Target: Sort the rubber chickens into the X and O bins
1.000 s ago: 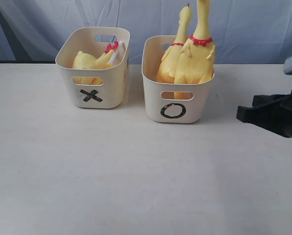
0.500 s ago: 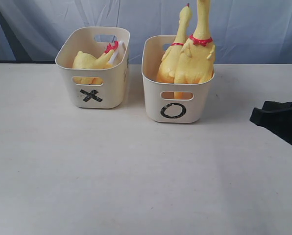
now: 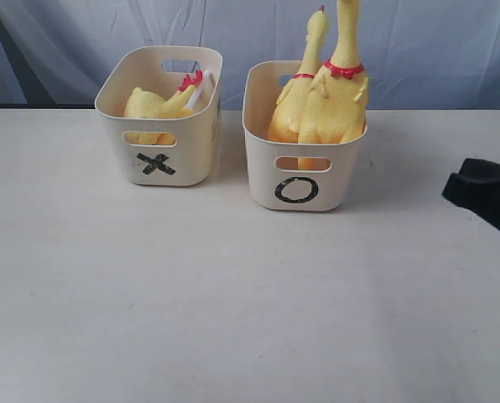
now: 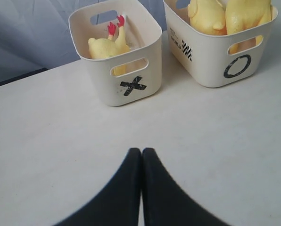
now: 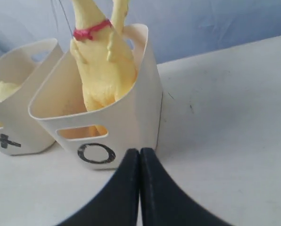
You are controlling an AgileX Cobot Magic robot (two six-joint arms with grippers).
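Left gripper (image 4: 141, 152), jaws pressed together, points toward the X bin (image 4: 152, 70); right gripper (image 5: 139, 151), likewise closed, faces the O bin (image 5: 143, 113).

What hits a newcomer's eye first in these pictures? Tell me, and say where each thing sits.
Two tall rubber chickens stand upright in the O bin, right of centre on the table, with their necks rising well above its rim. Beside it on the left, the X bin holds a smaller chicken lying low inside. The right gripper is shut and empty at the table's right edge, facing the O bin.
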